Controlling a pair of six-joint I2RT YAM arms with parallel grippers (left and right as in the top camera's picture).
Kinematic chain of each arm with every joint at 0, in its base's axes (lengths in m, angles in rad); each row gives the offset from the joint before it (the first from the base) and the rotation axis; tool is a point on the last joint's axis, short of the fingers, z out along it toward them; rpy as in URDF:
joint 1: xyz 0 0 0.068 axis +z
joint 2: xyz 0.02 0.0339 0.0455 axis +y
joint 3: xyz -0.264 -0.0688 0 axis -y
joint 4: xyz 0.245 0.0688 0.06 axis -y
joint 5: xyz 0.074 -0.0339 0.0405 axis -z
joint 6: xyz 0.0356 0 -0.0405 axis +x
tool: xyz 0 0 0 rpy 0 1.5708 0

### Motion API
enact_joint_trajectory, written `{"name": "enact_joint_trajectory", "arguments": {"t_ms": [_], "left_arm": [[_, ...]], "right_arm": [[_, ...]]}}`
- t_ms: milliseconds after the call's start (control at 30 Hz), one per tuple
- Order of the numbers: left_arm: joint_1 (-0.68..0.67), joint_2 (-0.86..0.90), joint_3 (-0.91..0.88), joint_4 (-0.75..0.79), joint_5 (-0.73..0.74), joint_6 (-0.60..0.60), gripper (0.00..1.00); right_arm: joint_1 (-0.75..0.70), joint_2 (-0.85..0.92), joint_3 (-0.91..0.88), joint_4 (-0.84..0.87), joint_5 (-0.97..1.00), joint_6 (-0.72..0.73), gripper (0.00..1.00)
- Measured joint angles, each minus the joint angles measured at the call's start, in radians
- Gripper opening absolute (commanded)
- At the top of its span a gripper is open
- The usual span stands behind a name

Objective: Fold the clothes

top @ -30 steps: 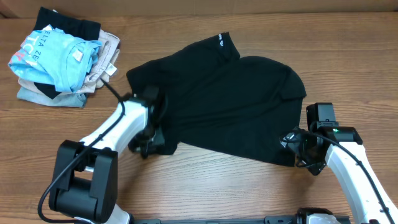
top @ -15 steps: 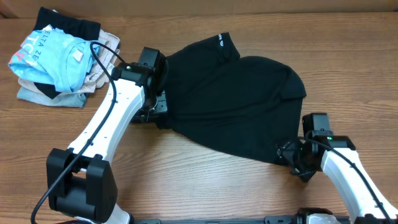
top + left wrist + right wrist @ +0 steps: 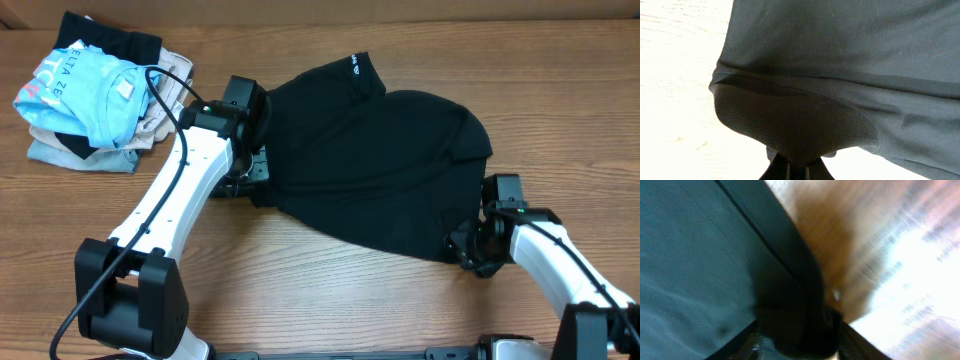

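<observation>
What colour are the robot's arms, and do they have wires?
Both are white tubes with chunky black joints. The left arm has a thin black cable along it; the right arm shows a tiny green light near its wrist.

Overhead view: bright, even light, sharp throughout, with soft short shadows on the table [image 3: 330,290]. The shirt [image 3: 380,170] reads as near-uniform black, its folds barely visible. Left wrist view: table overexposed to white at 9 o'clock, fabric weave in focus at 6 o'clock. Right wrist view: strong blur, streaked wood at 3 o'clock, glare at 4 o'clock
</observation>
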Motion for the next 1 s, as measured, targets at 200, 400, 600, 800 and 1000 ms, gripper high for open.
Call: {"name": "enact_joint_trajectory", "arguments": {"t_ms": [200, 400, 600, 800, 1000], "left_arm": [[0.003, 0.000, 0.017, -0.023, 0.000, 0.011, 0.04], [0.057, 0.004, 0.229, -0.131, 0.001, 0.037, 0.04], [0.127, 0.006, 0.625, -0.204, 0.011, 0.089, 0.04], [0.150, 0.006, 0.995, -0.238, 0.034, 0.123, 0.04], [0.150, -0.017, 1.308, -0.258, 0.042, 0.173, 0.04]], "right_arm": [[-0.007, 0.022, 0.019, 0.008, -0.015, -0.004, 0.04], [-0.067, 0.013, 0.145, -0.208, -0.019, -0.084, 0.04], [-0.179, -0.068, 0.649, -0.434, -0.029, -0.217, 0.04], [-0.272, -0.105, 1.188, -0.599, -0.052, -0.316, 0.04], [-0.295, -0.128, 1.522, -0.736, -0.055, -0.356, 0.04]]}}
